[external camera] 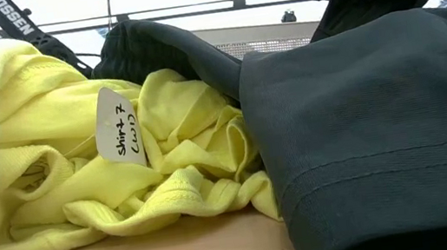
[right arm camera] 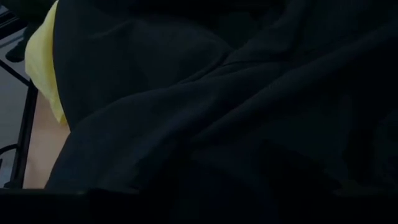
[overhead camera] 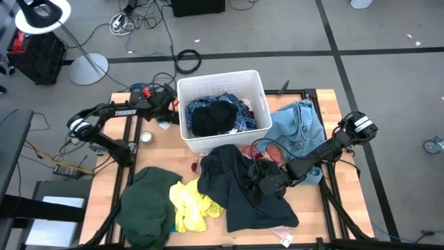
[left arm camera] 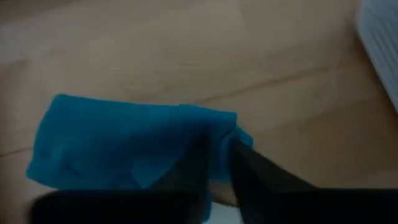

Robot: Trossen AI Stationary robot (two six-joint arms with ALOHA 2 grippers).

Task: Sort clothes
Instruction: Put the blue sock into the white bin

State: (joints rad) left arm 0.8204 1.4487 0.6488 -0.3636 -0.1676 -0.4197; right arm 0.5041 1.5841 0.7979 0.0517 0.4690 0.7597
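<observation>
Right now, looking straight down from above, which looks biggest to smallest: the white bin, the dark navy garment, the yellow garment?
1. Dark navy garment and white bin: too alike to rank.
2. Yellow garment, smallest, though partly covered.

This is looking like a robotics lab or test workshop. A wooden table (overhead camera: 104, 182) on a black metal frame is standing on a grey floor (overhead camera: 291, 28) marked with dark tape lines. Beyond the table's far edge, loose cables (overhead camera: 142, 17) are trailing across the floor, a coiled black cable (overhead camera: 188, 61) is lying near them, and a small white-topped table is standing on a round base. Two dark robot arms are reaching over the table, and a hand-labelled tag (external camera: 118, 128) is hanging on a yellow garment (external camera: 54, 166).
</observation>
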